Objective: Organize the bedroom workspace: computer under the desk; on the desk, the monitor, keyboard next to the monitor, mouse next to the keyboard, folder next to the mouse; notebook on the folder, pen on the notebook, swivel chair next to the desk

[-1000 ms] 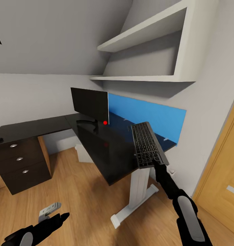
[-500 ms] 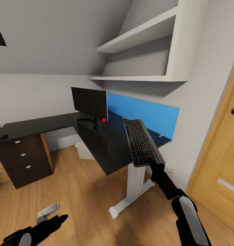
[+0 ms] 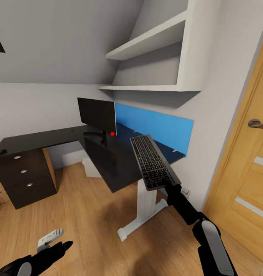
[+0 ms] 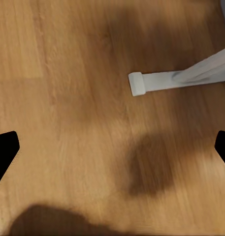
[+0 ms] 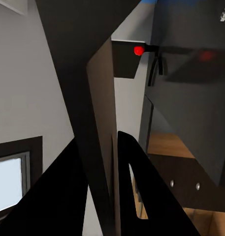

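My right gripper [image 3: 168, 185] is shut on the near end of the silver-grey keyboard [image 3: 151, 161], holding it tilted in the air in front of the right end of the black desk [image 3: 108, 161]. The right wrist view shows the keyboard [image 5: 95, 123] edge-on between the black fingers [image 5: 142, 191]. The black monitor [image 3: 96, 115] stands on the desk near the corner. The small dark mouse [image 3: 0, 152] lies at the desk's far left end. A light-grey computer [image 3: 90, 168] sits under the desk. Low at the left, my left gripper [image 3: 65, 244] hangs open over the wooden floor [image 4: 82, 98].
A black three-drawer unit [image 3: 23, 180] stands under the desk's left wing. The white desk leg [image 3: 144, 205] and its foot [image 4: 156, 82] rest on the floor. A blue wall panel [image 3: 154, 128], white shelves [image 3: 158, 57] and a wooden door [image 3: 246, 168] surround it.
The whole picture has shifted left, bringing more of the door into view: the camera moved. My right gripper still holds the keyboard by the desk's right end.
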### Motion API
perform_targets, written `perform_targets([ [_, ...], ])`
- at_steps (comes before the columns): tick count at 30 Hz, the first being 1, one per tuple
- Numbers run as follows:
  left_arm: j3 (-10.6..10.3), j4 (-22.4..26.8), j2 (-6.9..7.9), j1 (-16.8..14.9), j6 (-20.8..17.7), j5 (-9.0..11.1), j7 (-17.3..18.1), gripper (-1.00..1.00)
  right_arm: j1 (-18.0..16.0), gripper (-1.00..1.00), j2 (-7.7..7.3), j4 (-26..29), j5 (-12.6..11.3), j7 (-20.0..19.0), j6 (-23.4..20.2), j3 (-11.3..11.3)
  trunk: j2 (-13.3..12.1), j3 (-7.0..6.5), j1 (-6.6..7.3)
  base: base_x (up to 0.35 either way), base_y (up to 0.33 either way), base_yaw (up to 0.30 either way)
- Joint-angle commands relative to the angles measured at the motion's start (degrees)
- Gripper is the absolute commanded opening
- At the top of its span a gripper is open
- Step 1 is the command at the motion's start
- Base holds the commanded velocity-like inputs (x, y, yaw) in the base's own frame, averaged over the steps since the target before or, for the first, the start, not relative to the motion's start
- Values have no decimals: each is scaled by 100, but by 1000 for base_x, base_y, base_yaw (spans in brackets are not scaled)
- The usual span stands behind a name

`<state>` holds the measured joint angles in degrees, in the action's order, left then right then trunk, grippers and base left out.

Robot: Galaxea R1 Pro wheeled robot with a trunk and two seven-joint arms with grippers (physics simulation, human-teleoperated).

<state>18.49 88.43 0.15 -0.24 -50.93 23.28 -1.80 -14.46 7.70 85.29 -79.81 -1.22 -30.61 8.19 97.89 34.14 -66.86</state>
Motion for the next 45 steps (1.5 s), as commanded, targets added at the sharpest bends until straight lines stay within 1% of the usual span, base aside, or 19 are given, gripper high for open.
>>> perform_targets([
  [1,46,6,4,-2,-25,42,-17,100,-4,-100,9,-2,-16,-30,-38,17,3,5,0,-2,-3,0],
  [5,108,7,10,-3,-23,44,-14,100,-4,-100,12,-4,-17,-35,-38,16,3,5,0,-1,-1,0],
  [12,143,10,6,-2,-19,45,5,100,-4,-100,4,-4,-18,-20,-48,16,3,5,0,-11,0,0],
  [23,206,16,11,-4,-22,45,22,100,-4,-100,15,0,-14,-10,-22,17,3,5,0,-291,0,0],
  [29,187,15,1,-4,-16,34,-2,100,-4,-100,28,-8,-5,16,-1,-7,3,-12,0,-81,0,110],
  [32,172,4,-6,-4,10,-29,-10,100,-4,-100,29,-11,3,24,1,-61,3,-30,0,-10,0,189],
  [33,168,0,-14,-4,20,-103,-10,100,-4,-100,33,-8,9,29,5,-133,3,-36,0,-3,0,197],
  [35,167,-39,-25,-3,28,-188,-8,100,-4,-100,37,-7,14,32,8,-235,3,-49,0,-2,0,199],
  [36,170,-184,-29,-4,33,-247,-6,100,-4,-100,41,-10,16,33,10,-289,3,-55,0,-1,0,200],
  [37,171,-454,-31,-3,56,-312,-5,100,-4,-100,44,-11,17,42,10,-342,3,-62,0,0,0,200],
  [38,172,-717,-31,-3,136,-366,-5,100,-4,-100,45,-13,17,64,10,-389,3,-68,0,0,0,200],
  [39,169,-1206,-28,-3,465,-496,-3,100,-4,-100,47,-17,17,97,22,-465,3,-75,0,0,0,201],
  [40,167,-1508,-23,-2,836,-614,4,100,-4,-100,47,-19,17,113,55,-515,3,-81,0,0,0,200],
  [41,164,-1740,-23,-2,1256,-740,11,100,-4,-100,47,-21,18,127,103,-572,3,-88,0,0,0,198],
  [42,164,-1833,-23,-2,1466,-799,15,100,-4,-100,47,-23,18,133,130,-607,3,-95,0,0,0,197],
  [43,164,-2081,-27,-2,2000,-934,22,100,-4,-100,48,-33,19,145,202,-758,3,-101,0,0,0,196],
  [44,162,-2366,-30,-3,2329,-1013,30,100,-4,-100,48,-80,28,151,272,-950,3,-108,0,0,0,195],
  [45,160,-2539,-27,-3,2460,-1043,31,100,-4,-100,48,-117,40,154,332,-1084,3,-115,0,0,0,195],
])
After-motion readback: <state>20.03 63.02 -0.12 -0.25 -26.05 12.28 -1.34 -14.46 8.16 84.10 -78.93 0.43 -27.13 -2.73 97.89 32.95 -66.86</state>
